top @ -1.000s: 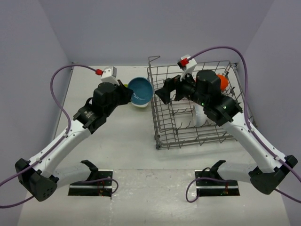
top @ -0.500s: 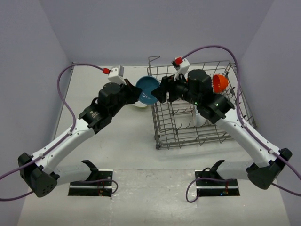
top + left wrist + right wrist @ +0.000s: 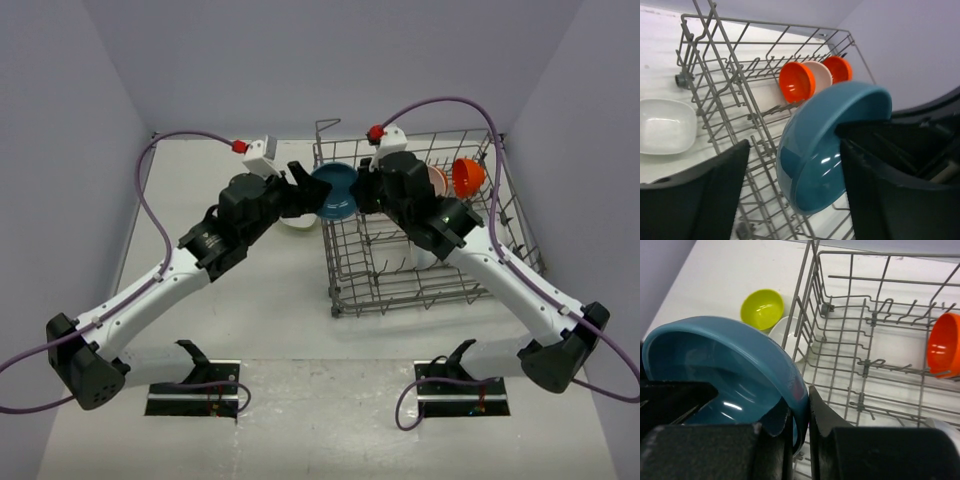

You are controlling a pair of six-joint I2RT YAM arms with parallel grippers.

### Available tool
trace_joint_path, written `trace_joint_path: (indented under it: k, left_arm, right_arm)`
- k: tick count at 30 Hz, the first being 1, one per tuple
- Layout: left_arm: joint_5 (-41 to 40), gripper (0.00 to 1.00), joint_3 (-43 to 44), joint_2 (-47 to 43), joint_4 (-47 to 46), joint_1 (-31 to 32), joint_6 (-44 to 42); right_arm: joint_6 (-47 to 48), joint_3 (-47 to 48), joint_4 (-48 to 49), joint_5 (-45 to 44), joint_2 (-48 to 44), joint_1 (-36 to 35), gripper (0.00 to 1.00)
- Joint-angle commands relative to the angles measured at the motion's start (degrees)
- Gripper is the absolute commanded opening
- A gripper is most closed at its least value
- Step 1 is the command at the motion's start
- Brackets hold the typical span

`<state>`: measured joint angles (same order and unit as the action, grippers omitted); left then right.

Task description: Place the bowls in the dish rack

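Observation:
A blue bowl point(image 3: 335, 190) hangs on edge over the left wall of the dish rack point(image 3: 420, 292). My right gripper point(image 3: 358, 190) is shut on its rim point(image 3: 800, 390), one finger inside the bowl and one outside. My left gripper point(image 3: 307, 190) is open; the blue bowl point(image 3: 830, 145) stands between its spread fingers, clear of the left finger point(image 3: 720, 175). Two orange bowls point(image 3: 796, 81) point(image 3: 839, 69) and one with a white inside point(image 3: 820, 75) stand on edge at the rack's far side. A yellow-green bowl point(image 3: 761, 308) and a white bowl point(image 3: 787, 330) sit on the table left of the rack.
A white squarish bowl point(image 3: 665, 125) lies on the table left of the rack point(image 3: 735, 85). A white upright piece point(image 3: 425, 250) stands among the tines inside the rack, under my right arm. Both arms meet over the rack's tall left wall point(image 3: 807, 295).
The left gripper has closed in on the right one at the rack's left wall. The right gripper has shut on the blue bowl's rim, and the left gripper, shut on the bowl before, has opened.

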<state>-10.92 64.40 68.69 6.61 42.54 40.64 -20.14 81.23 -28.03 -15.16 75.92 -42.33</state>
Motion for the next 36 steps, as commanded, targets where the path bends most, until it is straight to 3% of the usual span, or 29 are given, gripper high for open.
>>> trace_joint_path:
  k: [1,3,12,14,17,19,20,23,27,32,34,36]
  left_arm:
    - [2.1,0.78,2.5,1.2,-3.5,-1.0,-0.7]
    - [3.3,1.00,2.7,1.5,-3.5,-1.0,-1.4]
    - [5.9,1.00,3.2,3.8,-1.1,-1.0,-2.3]
    - [5.7,1.00,3.8,4.3,0.4,-1.0,-3.0]
    - [6.2,1.00,5.1,6.3,2.1,-1.0,-3.6]
    - [6.5,1.00,6.3,7.5,3.6,-1.0,-3.8]
    - [6.7,1.00,6.8,8.2,4.1,-1.0,-3.8]
    - [6.8,1.00,8.1,11.5,6.2,-1.0,-3.9]
    - [5.8,1.00,8.5,12.8,7.5,-1.0,-3.9]
    - [3.5,0.92,8.0,12.7,7.9,-1.0,-3.8]
    - [3.4,0.89,7.4,12.8,7.2,-1.0,-3.8]
    - [3.7,0.78,7.1,13.8,6.5,-1.0,-3.9]
  right_arm:
    - [4.0,3.4,1.6,-8.4,-2.2,-1.4,0.00]
    - [8.7,4.0,1.9,-11.8,-1.9,-1.3,0.00]
    - [33.7,8.2,14.8,-16.6,0.7,6.5,0.00]
    - [38.2,6.1,22.5,-16.3,1.2,9.4,0.00]
    - [59.7,-2.9,44.7,-17.4,3.0,10.6,0.00]
    - [67.9,-9.1,60.5,-15.3,4.9,10.8,0.00]
    - [70.7,-9.5,63.9,-15.1,6.3,10.9,0.00]
    - [70.5,-7.8,65.9,-13.9,12.3,12.4,0.00]
    - [69.9,-10.6,76.7,-13.6,18.5,12.7,0.00]
    - [69.6,-12.9,80.2,-12.0,22.5,12.6,0.00]
    - [67.4,-14.3,77.9,-11.0,22.4,12.7,0.00]
    - [61.2,-13.9,70.3,-8.1,21.9,12.6,0.00]
